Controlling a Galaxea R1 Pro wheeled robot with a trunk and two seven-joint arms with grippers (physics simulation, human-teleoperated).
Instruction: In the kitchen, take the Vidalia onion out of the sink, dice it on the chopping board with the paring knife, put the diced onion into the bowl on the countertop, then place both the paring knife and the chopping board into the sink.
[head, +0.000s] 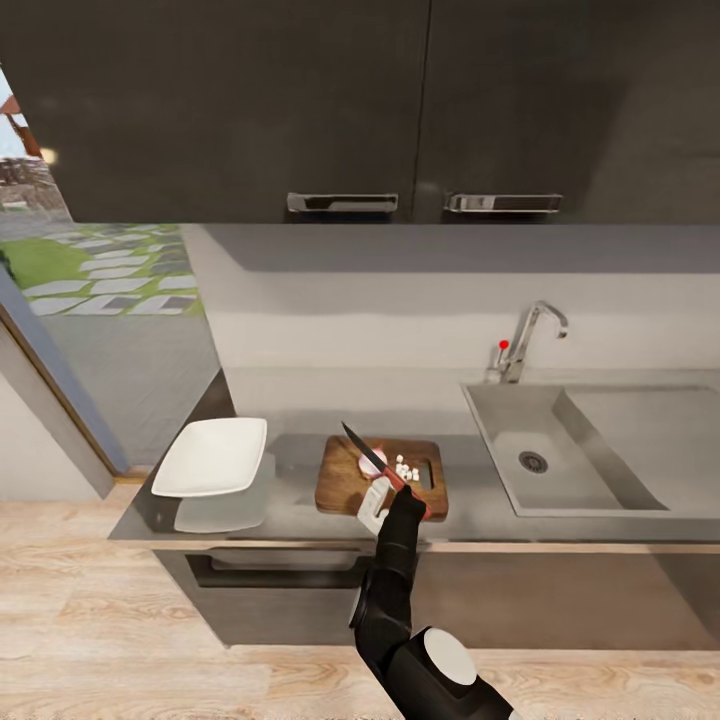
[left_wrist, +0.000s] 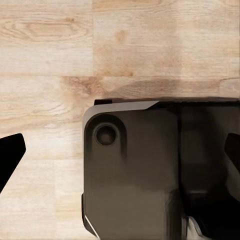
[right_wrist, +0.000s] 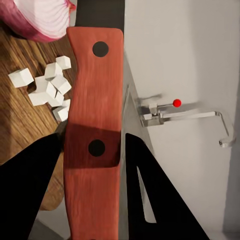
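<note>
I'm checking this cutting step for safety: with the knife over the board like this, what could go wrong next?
The diced onion lies loose beside the remaining Vidalia onion; a careless stroke of the paring knife could scatter cubes off the chopping board. The bowl sits apart from the board, so cubes may spill in transfer.

This is a home kitchen. A long grey countertop (head: 470, 500) runs over dark cabinets, with more dark cupboards (head: 300, 100) with bar handles hung above. A steel sink (head: 590, 450) with drainboard and chrome tap (head: 530, 340) is set into it. A chopping board (head: 345, 480) and white bowl (head: 212, 457) sit out. Pale wood flooring (head: 100, 620) lies underfoot, and a garden path (head: 110, 275) shows through the glass.
</note>
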